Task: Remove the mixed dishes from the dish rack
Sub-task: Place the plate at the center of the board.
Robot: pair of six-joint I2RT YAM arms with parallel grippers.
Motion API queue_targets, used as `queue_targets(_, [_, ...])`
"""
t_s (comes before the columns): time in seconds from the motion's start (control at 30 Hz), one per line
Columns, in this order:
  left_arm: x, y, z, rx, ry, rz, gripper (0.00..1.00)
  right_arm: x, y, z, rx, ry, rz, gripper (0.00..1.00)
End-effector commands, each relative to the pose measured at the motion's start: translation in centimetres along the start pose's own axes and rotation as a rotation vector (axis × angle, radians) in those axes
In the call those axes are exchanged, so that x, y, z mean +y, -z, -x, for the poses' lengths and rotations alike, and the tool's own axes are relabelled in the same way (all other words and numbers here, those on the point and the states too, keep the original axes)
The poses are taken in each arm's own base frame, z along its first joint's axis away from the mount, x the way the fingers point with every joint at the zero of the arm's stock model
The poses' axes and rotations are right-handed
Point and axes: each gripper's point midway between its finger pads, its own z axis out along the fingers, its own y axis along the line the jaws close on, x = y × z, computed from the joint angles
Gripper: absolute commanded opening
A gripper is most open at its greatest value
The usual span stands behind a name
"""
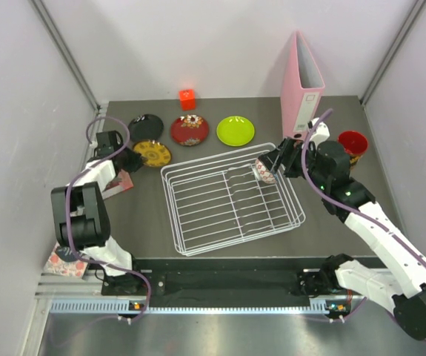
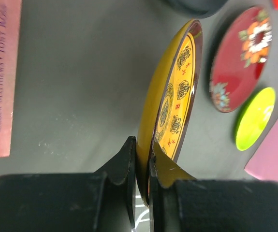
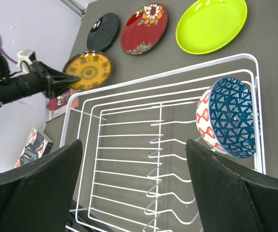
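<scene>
The dish rack [image 1: 213, 208] stood at the centre of the table [image 1: 146, 215]. It held one item, the bowl [image 3: 228, 118], which lay tipped on its side at the rack's far right end, against the side wires. The bowl's blue-patterned inside faced the right wrist camera.

The right gripper [image 3: 134, 145] hung over the rack just beside the bowl. Its fingers were spread wide apart and held nothing.

The other dishes were outside the rack. The black plate [image 1: 145, 127], the red plate [image 1: 190, 130] and the green plate [image 1: 235, 130] lay flat in a row on the table behind the rack. The gold plate [image 2: 172, 92] was near the rack's far left corner, tilted, with its near rim clamped between the fingers of the left gripper [image 2: 142, 164]. Whether its far rim touched the table could not be determined. The cup [image 1: 353, 144] stood on the table to the right of the rack.

An orange cube [image 1: 187, 99] sat behind the red plate. A pink binder [image 1: 301, 85] stood upright behind the rack's right end. A book [image 1: 118, 183] lay beside the left arm.
</scene>
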Motion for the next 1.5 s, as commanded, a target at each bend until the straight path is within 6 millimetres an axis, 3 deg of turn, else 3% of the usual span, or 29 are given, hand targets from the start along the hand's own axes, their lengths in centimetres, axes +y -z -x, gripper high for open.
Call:
queue_targets(0.0, [-2.3,-1.2,1.0,0.008,-0.006,-0.084,0.00,1.0,0.2,0.8,-0.032,0.023,0.043,0.86])
queue_targets(0.23, [0.7,-3.2,1.1,0.034,-0.014,0.081,0.00,0.6,0.2,0.5,-0.026,0.020,0.032,0.86])
queue_targets(0.3, [1.5,-3.2,1.4,0.034,-0.017,0.142,0.06,0.5,0.2,0.4,-0.024,0.020,0.029,0.86])
queue_targets(0.33, [2.3,-3.3,1.3,0.046,-0.025,0.179,0.17,0.5,0.2,0.4,-0.023,0.019,0.026,0.86])
queue_targets(0.37, [2.0,-3.2,1.8,0.039,-0.034,0.194,0.21,0.5,0.2,0.3,-0.022,0.021,0.027,0.86])
queue_targets(0.4, [3.4,-3.0,1.4,0.057,-0.035,0.261,0.24,0.4,0.2,0.3,-0.020,0.019,0.024,0.86])
queue_targets(0.67, [5.6,-1.7,0.9,0.096,-0.111,0.370,0.36,0.4,-0.3,0.1,-0.010,0.019,0.025,0.86])
queue_targets(0.93, [7.6,0.8,-1.1,0.140,-0.131,0.419,0.39,0.3,-0.7,-0.3,0.001,0.010,0.029,0.86])
queue_targets(1.07, [7.7,2.7,-1.0,0.121,-0.126,0.427,0.39,0.4,-0.9,-0.3,0.005,0.006,0.035,0.86])
queue_targets(1.17, [5.6,4.7,0.7,0.030,-0.112,0.385,0.39,0.5,-1.0,-0.2,0.001,0.004,0.040,0.86])
queue_targets(1.33, [-2.0,10.3,4.0,-0.165,-0.121,0.182,0.42,0.6,-0.6,0.6,-0.019,0.013,0.026,0.87])
queue_targets(1.43, [-7.2,13.2,3.9,-0.238,-0.196,0.045,0.47,0.4,-0.3,1.6,-0.050,0.029,0.002,0.88])
queue_targets(1.47, [-9.1,13.9,2.9,-0.246,-0.239,-0.009,0.51,0.1,-0.3,1.7,-0.054,0.037,-0.018,0.87])
